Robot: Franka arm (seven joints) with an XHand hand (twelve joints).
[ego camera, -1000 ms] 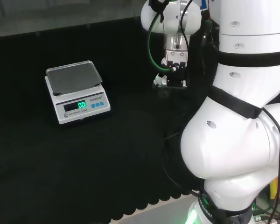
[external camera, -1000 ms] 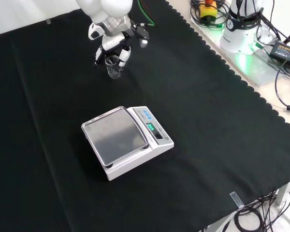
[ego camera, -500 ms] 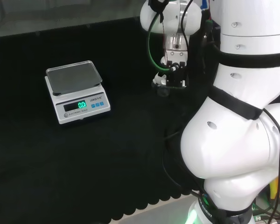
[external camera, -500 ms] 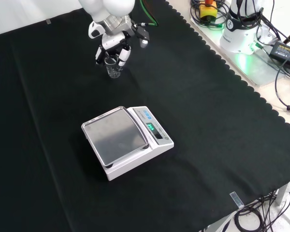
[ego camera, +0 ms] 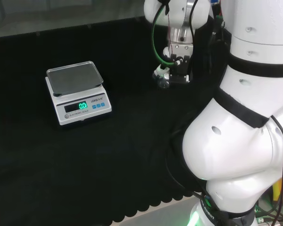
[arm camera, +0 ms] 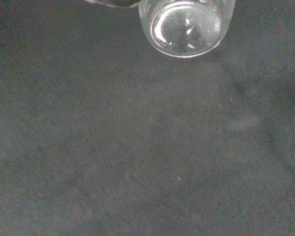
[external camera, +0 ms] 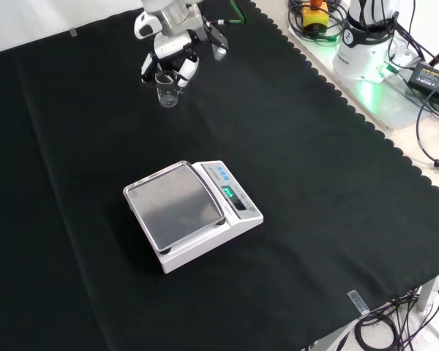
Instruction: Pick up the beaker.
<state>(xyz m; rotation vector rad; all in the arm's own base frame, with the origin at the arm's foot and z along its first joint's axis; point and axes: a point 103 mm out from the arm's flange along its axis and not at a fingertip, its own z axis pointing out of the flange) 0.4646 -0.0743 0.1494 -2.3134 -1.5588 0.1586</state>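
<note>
Clear glass beaker (external camera: 167, 93) is hanging in the hand (external camera: 170, 58) above the black cloth (external camera: 293, 146).

In the front view the hand is reaching in from the top, its black and white fingers (external camera: 185, 72) curling down round the beaker's rim and clamping it, with the vessel upright beneath them and its base looking clear of the cloth. In the head view the hand (ego camera: 175, 70) is sitting just left of the arm's big white links (ego camera: 245, 141), with the beaker (ego camera: 163, 81) showing as a faint glint at its lower left. In the wrist view the beaker's round glass base (arm camera: 187, 27) is showing close against the dark cloth (arm camera: 137, 147). 1 white scale (external camera: 194, 212) with a lit green display is standing well apart from the beaker, nearer the front camera, and at the left in the head view (ego camera: 76, 92).
</note>
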